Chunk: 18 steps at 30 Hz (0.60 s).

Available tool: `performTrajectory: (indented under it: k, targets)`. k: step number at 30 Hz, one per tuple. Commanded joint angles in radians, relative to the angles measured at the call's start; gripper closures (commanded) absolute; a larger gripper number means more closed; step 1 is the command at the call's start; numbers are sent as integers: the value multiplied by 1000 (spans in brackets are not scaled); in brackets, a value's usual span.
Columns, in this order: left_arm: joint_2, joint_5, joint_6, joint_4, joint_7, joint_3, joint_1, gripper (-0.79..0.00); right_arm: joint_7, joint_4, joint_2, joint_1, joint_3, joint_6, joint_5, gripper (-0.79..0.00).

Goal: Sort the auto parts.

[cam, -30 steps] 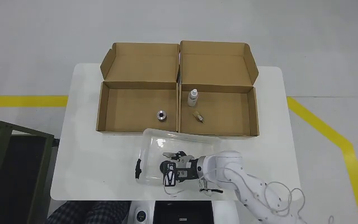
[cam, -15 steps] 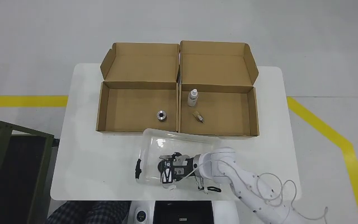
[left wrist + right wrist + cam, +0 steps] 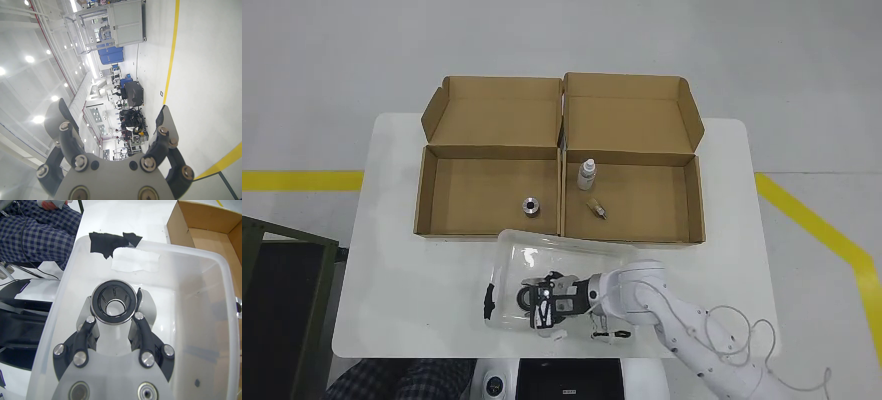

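My right gripper (image 3: 114, 303) is down inside the clear plastic bin (image 3: 191, 298), shut on a black cylindrical bearing (image 3: 113, 321) whose open bore faces the camera. From above, the same gripper (image 3: 534, 300) and bearing (image 3: 526, 297) sit in the left part of the bin (image 3: 507, 243). A metal ring (image 3: 531, 206) lies in the left cardboard box (image 3: 442, 190). The right cardboard box (image 3: 662, 200) holds a white bottle (image 3: 587, 173) and a small brass part (image 3: 597, 208). My left gripper (image 3: 113, 109) is open, held away from the table with nothing between its fingers.
Black tape (image 3: 111, 243) and a white label (image 3: 135, 260) are stuck on the bin's left wall. The two boxes stand side by side behind the bin with flaps up. A corner of the left box (image 3: 200, 220) is close beyond the bin.
My right gripper has shifted left inside the bin, and the bearing now shows between its fingers. The boxes and their parts have not moved.
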Motion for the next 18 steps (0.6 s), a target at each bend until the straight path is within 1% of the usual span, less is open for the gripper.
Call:
performTrajectory:
  k: [1, 18]
  targets:
    - [0, 0, 0, 0, 0, 0, 0, -785, -11, -12, 3, -5, 11, 0, 1, 0]
    - [0, 0, 0, 0, 0, 0, 0, -785, -137, -163, 44, -86, 166, 9, 24, 0]
